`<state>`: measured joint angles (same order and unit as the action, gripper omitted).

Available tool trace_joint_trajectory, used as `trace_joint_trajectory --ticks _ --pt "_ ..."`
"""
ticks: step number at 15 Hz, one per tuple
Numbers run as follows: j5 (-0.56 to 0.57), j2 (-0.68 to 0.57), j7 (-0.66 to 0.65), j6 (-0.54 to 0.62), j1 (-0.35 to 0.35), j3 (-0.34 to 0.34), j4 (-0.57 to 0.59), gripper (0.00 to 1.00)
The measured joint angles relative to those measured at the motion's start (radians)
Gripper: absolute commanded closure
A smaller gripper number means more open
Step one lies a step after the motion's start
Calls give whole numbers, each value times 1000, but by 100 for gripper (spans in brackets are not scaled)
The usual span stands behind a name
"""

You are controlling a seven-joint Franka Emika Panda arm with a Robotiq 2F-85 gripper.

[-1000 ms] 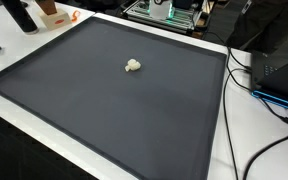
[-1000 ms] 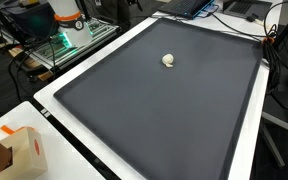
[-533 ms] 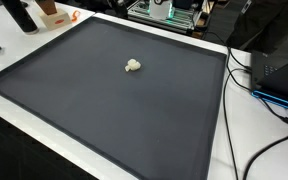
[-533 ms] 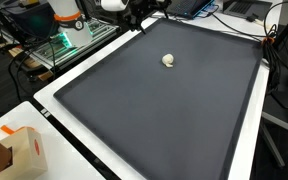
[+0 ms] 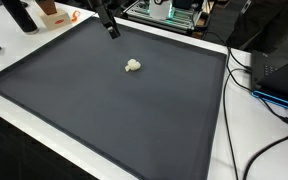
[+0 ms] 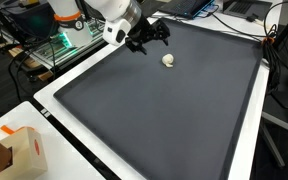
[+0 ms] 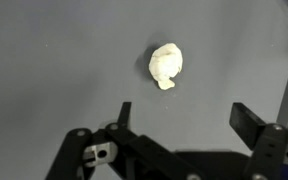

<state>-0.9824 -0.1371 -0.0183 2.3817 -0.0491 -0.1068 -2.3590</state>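
A small cream-white lump [image 5: 133, 66] [image 6: 169, 60] [image 7: 166, 65] lies on the dark grey mat [image 5: 104, 110] [image 6: 174, 110]. My gripper [image 6: 150, 36] [image 5: 111, 27] hangs open above the mat's far part, a short way from the lump and not touching it. In the wrist view the gripper [image 7: 184, 118] shows its two black fingers spread wide with only bare mat between them; the lump sits just beyond the fingertips.
The mat lies on a white table [image 6: 44, 95]. A cardboard box [image 6: 24, 150] stands at one corner. Cables [image 5: 254, 80] and a laptop [image 5: 279, 75] lie beside the mat, and an electronics rack [image 5: 169, 12] stands behind it.
The arm has come into view from behind the mat and moved out over it toward the lump. The lump has not moved. The jaws stayed open.
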Motion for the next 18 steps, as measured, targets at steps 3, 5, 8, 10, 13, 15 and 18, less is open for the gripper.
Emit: trace_joint_trajectory --ticks 3,5,8,10,13,15,18 --pt "-50 -61 -16 56 0 6 5 0" --pt "-64 -97 -42 88 0 10 10 0" --pt "-65 -138 -90 111 1 17 29 0" --pt "-65 -159 -122 115 3 21 45 0" --pt "-61 -184 -163 126 9 29 69 0" --pt "-53 -198 -185 136 16 33 85 0" --pt "-22 -216 -213 155 32 35 109 0"
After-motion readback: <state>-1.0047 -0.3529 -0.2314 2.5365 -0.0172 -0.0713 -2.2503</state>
